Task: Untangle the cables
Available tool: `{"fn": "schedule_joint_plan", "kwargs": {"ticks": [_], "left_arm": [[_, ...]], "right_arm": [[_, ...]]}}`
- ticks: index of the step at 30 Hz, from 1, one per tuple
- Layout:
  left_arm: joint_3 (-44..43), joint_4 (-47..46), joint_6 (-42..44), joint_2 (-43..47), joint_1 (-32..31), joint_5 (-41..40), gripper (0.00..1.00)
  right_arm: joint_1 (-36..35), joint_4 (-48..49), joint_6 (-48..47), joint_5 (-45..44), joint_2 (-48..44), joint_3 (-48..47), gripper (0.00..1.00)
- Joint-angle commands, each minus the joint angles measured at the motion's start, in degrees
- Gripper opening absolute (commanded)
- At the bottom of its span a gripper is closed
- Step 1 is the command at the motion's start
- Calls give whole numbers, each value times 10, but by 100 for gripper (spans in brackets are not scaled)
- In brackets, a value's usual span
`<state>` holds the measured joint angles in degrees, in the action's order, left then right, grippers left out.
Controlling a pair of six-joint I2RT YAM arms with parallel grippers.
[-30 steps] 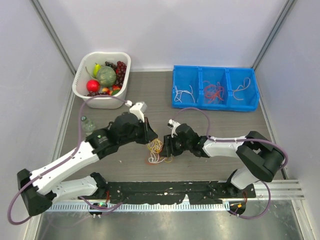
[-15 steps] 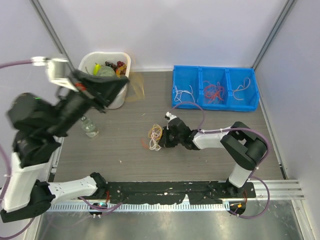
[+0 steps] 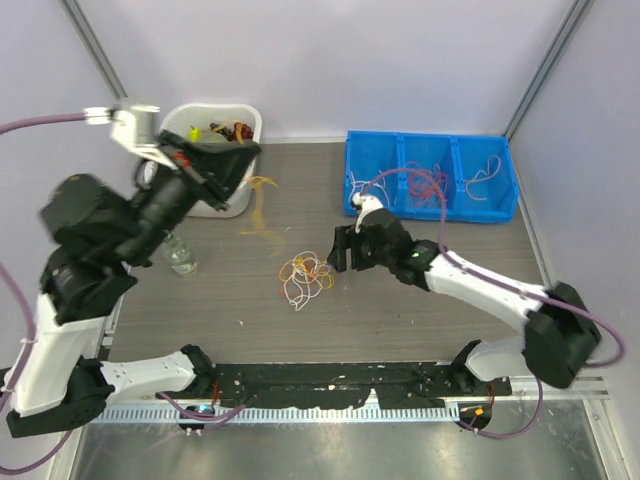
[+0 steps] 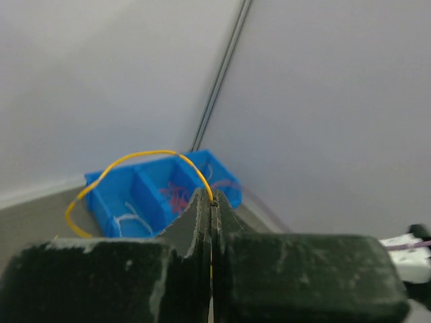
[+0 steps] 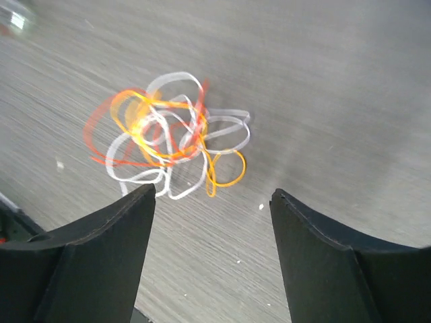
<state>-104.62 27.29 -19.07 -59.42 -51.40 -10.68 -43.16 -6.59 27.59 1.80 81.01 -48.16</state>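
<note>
Yellow cable (image 3: 262, 205) dangles from the left pincer (image 3: 250, 152), clamped together on the strand and held high, well left of the blue bin (image 3: 430, 212). Left of the bin and nearer the arm bases, a tangle (image 3: 305, 278) of orange, white and red cables lies on the tabletop (image 3: 250, 320). The right pincer (image 3: 338, 250) hovers between tangle and bin, jaws apart, holding nothing.

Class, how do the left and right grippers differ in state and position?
The left gripper is shut on a yellow cable; the right gripper is open, holding nothing. The left gripper is raised high; the right gripper is low by the tangle. Both have dark fingers.
</note>
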Motion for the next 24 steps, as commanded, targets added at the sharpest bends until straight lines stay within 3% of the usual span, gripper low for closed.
{"fn": "schedule_joint_plan", "kwargs": {"ticks": [1,4,7,13,17,20,24], "left_arm": [[57,33,-10,-7,-1,11,0],[118,47,-12,-3,-2,69,0],[186,41,11,6,-2,186,0],[310,-34,2,27,-1,337,0],[343,-80,-18,15,-2,469,0],[357,-130,-49,9,-1,515,0],[366,-167,-69,9,-1,513,0]], "right_arm": [[10,-122,-118,-70,-154,-95,76],[28,-159,-155,-44,-203,-140,78],[48,-159,-170,47,-254,-163,79],[87,-130,-196,209,-290,-185,79],[88,-106,-195,403,-275,-196,82],[88,-44,-159,504,-279,-157,82],[87,29,-117,536,-304,-104,82]]}}
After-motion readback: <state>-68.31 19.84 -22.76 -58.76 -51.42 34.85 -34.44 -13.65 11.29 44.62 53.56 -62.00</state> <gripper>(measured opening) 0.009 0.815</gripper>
